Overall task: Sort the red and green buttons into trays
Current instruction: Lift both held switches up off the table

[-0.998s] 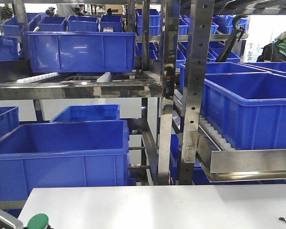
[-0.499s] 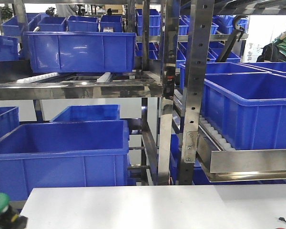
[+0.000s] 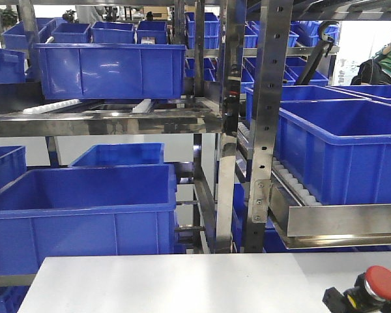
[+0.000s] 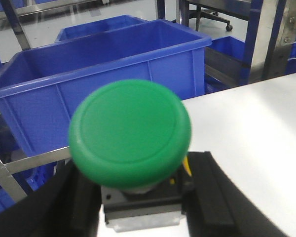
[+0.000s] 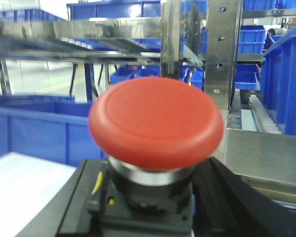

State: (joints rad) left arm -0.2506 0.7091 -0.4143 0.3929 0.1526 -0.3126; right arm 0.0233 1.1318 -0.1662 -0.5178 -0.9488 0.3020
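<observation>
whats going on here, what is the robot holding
A two-armed robot has one push button in each gripper. The left gripper is clamped on the base of the green button, held up in the air. The right gripper grips the red button the same way. Blue crates fill the racks behind. No trays show in these views.

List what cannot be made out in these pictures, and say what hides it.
The trays: in no view, so their places cannot be told.
The green button: outside the front view; in the left wrist view its cap hides most of its base, and the bottom edge cuts the rest.
The red button: front view, lower part cut by the bottom edge.
The person: front view, cut by the right edge, too small.
</observation>
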